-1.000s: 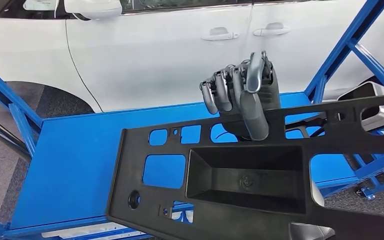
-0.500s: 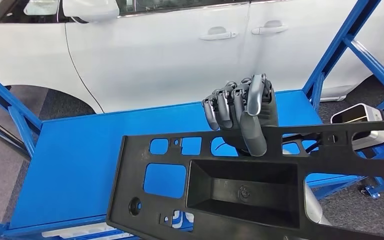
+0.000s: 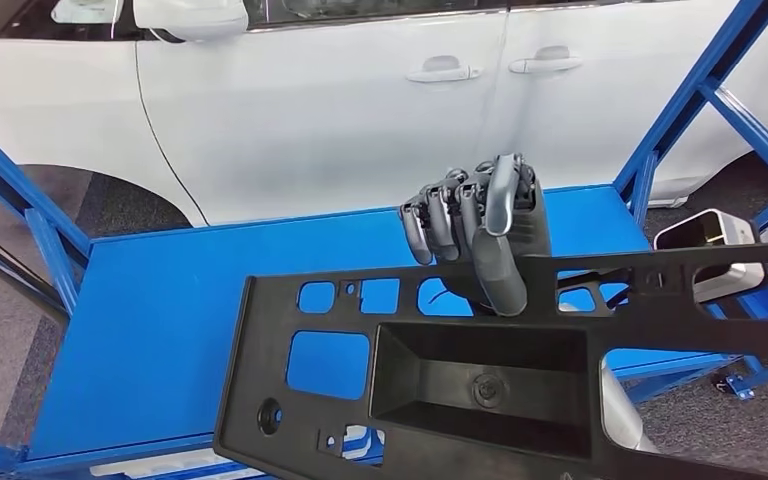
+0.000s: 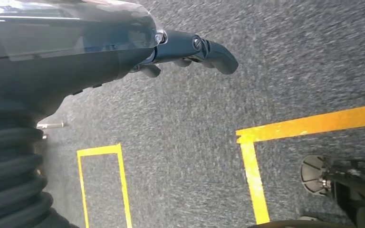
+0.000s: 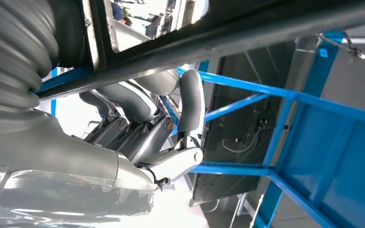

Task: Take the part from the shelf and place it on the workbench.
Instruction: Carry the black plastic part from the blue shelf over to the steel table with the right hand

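One large flat black plastic panel [image 3: 480, 370] with cut-outs hangs above one blue workbench [image 3: 150, 330]. The right hand [image 3: 480, 235] grips its far edge, thumb over the top. The left hand [image 4: 190, 47] hangs with fingers curled, holding nothing.

Right hand [image 5: 142, 123], fingers curled beneath the black part's bar [image 5: 228, 40], seen against the blue steel frame [image 5: 285, 137] and its blue panel [image 5: 342, 166].

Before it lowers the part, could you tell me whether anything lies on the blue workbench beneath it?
Nothing visible does. The right robot hand holds the black part above the blue workbench, whose visible surface is bare; the area directly under the part is hidden.
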Controlling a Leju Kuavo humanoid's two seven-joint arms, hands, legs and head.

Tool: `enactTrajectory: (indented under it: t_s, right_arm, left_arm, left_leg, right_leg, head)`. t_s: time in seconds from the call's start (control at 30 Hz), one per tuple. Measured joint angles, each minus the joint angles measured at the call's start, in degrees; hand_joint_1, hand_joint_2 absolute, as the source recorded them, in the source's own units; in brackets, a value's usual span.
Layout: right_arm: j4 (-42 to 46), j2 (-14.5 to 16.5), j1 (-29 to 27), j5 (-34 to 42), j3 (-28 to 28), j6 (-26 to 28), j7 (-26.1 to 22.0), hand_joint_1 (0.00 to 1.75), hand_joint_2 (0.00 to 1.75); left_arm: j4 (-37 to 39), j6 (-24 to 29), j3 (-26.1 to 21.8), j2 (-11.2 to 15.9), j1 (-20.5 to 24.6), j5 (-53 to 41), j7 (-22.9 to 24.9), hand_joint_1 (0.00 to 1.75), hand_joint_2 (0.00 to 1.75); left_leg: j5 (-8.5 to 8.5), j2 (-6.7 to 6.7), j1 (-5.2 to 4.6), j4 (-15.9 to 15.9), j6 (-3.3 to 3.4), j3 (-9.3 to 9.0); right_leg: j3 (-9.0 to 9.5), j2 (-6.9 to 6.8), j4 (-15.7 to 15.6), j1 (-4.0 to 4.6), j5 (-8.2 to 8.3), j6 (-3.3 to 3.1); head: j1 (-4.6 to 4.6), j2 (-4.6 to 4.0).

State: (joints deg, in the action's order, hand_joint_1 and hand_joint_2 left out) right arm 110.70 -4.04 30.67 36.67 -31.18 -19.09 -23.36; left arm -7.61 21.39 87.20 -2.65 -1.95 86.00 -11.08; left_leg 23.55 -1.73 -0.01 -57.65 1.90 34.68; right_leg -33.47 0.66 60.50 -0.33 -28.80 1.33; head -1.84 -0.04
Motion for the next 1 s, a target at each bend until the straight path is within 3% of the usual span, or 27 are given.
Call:
enactTrajectory:
  t_s: [0.03, 0.1, 0.13, 0.17, 0.2, 0.27, 0.33, 0.43, 0.5, 0.6, 0.67, 0.7, 0.77, 0.83, 0.93, 1.0]
  right_arm:
    - [-0.06, 0.00, -0.20, -0.12, 0.05, -0.25, -0.18, 1.75, 1.75]
    - [-0.26, 0.00, -0.56, -0.39, 0.11, -0.52, -0.30, 1.75, 1.75]
    - [-0.38, 0.00, -0.71, -0.52, 0.13, -0.52, -0.25, 1.75, 1.75]
    - [-0.49, 0.00, -0.79, -0.64, 0.14, -0.47, -0.18, 1.75, 1.75]
    - [-0.57, 0.00, -0.78, -0.69, 0.16, -0.42, -0.08, 1.75, 1.75]
    - [-0.62, 0.01, -0.54, -0.60, 0.22, -0.32, 0.34, 1.75, 1.75]
    - [-0.64, 0.02, -0.03, -0.15, 0.26, -0.14, 0.98, 1.75, 1.75]
    - [-0.73, 0.05, 0.63, 0.59, 0.26, 0.31, 1.61, 1.75, 1.75]
    - [-0.83, 0.11, 0.93, 0.86, 0.24, 0.38, 1.75, 1.75, 1.75]
    - [-1.09, 0.15, 1.07, 1.23, 0.20, 0.26, 1.79, 1.75, 1.75]
    - [-1.38, 0.15, 1.03, 1.33, 0.17, 0.15, 1.79, 1.75, 1.75]
    - [-1.51, 0.15, 1.02, 1.36, 0.16, 0.03, 1.78, 1.75, 1.75]
    - [-1.68, 0.15, 1.08, 1.45, 0.16, -0.29, 1.75, 1.75, 1.75]
    - [-1.76, 0.15, 1.17, 1.53, 0.17, -0.52, 1.66, 1.75, 1.75]
    - [-1.83, 0.17, 1.21, 1.57, 0.13, -0.52, 1.63, 1.75, 1.75]
    - [-1.85, 0.17, 1.25, 1.58, 0.13, -0.46, 1.63, 1.75, 1.75]
  left_arm:
    - [0.00, -0.01, 0.01, -0.02, 0.06, -0.14, -0.30, 0.00, 1.75]
    - [0.00, -0.01, 0.01, -0.02, 0.17, -0.29, -0.84, 0.00, 0.87]
    - [0.00, -0.01, 0.01, -0.02, 0.21, -0.30, -1.03, 0.00, 0.44]
    - [0.00, -0.01, 0.01, -0.02, 0.23, -0.29, -1.19, 0.00, 0.44]
    - [0.00, 0.00, 0.00, -0.02, 0.24, -0.29, -1.27, 0.00, 0.87]
    - [0.00, 0.00, -0.01, -0.03, 0.40, -0.29, -1.29, 0.00, 1.75]
    - [0.00, 0.02, -0.01, -0.02, 0.80, -0.20, -0.99, 0.00, 1.75]
    - [0.00, 0.05, -0.01, 0.08, 1.40, -0.05, -0.23, 0.00, 1.75]
    - [0.00, 0.04, -0.07, 0.14, 1.78, 0.36, 0.01, 0.00, 1.75]
    - [0.00, 0.03, -0.47, 0.16, 2.51, 1.36, -0.46, 0.00, 1.75]
    - [0.00, 0.04, -0.82, 0.16, 2.83, 1.79, -0.92, 0.00, 1.75]
    - [0.00, 0.07, -1.00, 0.17, 2.86, 1.87, -0.99, 0.00, 1.75]
    - [0.00, 0.22, -1.27, 0.18, 2.64, 1.97, -0.98, 0.00, 1.75]
    - [0.00, 0.41, -1.38, 0.17, 2.34, 2.05, -0.97, 0.00, 1.75]
    - [0.00, 0.66, -1.42, 0.13, 2.27, 2.15, -0.98, 0.00, 1.75]
    - [0.00, 0.78, -1.43, 0.03, 2.27, 2.15, -0.99, 0.00, 1.75]
  left_leg:
    - [-0.05, 0.09, 0.02, 0.08, 0.24, 0.04]
    - [-0.03, 0.19, -0.11, 0.04, 0.50, 0.20]
    - [-0.02, 0.20, -0.19, 0.01, 0.52, 0.25]
    - [-0.02, 0.20, -0.25, -0.04, 0.53, 0.29]
    - [-0.02, 0.18, -0.31, -0.11, 0.52, 0.29]
    - [0.00, 0.08, -0.40, -0.32, 0.45, 0.30]
    - [0.00, -0.13, -0.57, -0.55, 0.07, 0.40]
    - [-0.09, -0.27, -0.67, -0.54, -0.78, 0.54]
    - [1.07, -0.08, -0.71, -2.15, -1.48, 1.27]
    - [6.32, 0.12, -0.30, -12.30, -2.56, 5.85]
    - [7.53, 0.17, 0.04, -17.05, -3.01, 8.08]
    - [6.42, 0.19, 0.21, -15.99, -3.15, 7.53]
    - [2.67, 0.35, 0.50, -8.71, -3.22, 3.88]
    - [0.63, 0.44, 0.51, -2.34, -2.68, 0.70]
    - [0.54, 0.19, 0.38, -0.84, -1.38, 0.19]
    - [0.35, 0.18, 0.46, -0.45, -0.65, 0.13]
  right_leg:
    - [-1.24, -0.05, 2.77, -0.07, -1.68, 0.15]
    - [-4.97, -0.11, 10.47, -0.09, -5.37, 0.29]
    - [-6.24, -0.12, 13.07, -0.08, -6.08, 0.28]
    - [-6.65, -0.12, 13.86, -0.06, -5.78, 0.20]
    - [-5.80, -0.12, 12.11, -0.02, -4.36, 0.03]
    - [-1.86, -0.06, 4.07, 0.15, -0.57, -0.56]
    - [0.73, 0.02, -1.53, 0.41, 1.41, -1.08]
    - [1.00, -0.08, -2.52, 0.37, 1.89, -1.66]
    - [1.15, -0.33, -2.92, -0.03, 2.31, -2.20]
    - [1.15, -0.68, -3.05, -0.17, 2.48, -2.58]
    - [1.16, -0.79, -3.01, -0.17, 2.47, -2.56]
    - [1.21, -0.77, -2.98, -0.20, 2.44, -2.51]
    - [1.38, -0.64, -2.89, -0.24, 2.26, -2.24]
    - [1.30, -0.47, -2.59, -0.04, 1.97, -1.69]
    - [1.09, -0.41, -2.45, 0.06, 1.74, -0.63]
    - [0.54, -0.43, -0.97, -0.07, 0.56, 0.01]
  head:
    - [0.00, 0.00]
    - [0.00, 0.00]
    - [0.00, 0.00]
    - [0.00, 0.00]
    - [0.00, 0.00]
    - [0.00, 0.00]
    - [0.00, 0.00]
    - [0.00, 0.00]
    - [0.00, 0.00]
    - [0.00, 0.00]
    - [0.00, 0.00]
    - [0.00, 0.00]
    - [0.00, 0.00]
    - [0.00, 0.00]
    - [0.00, 0.00]
    - [0.00, 0.00]
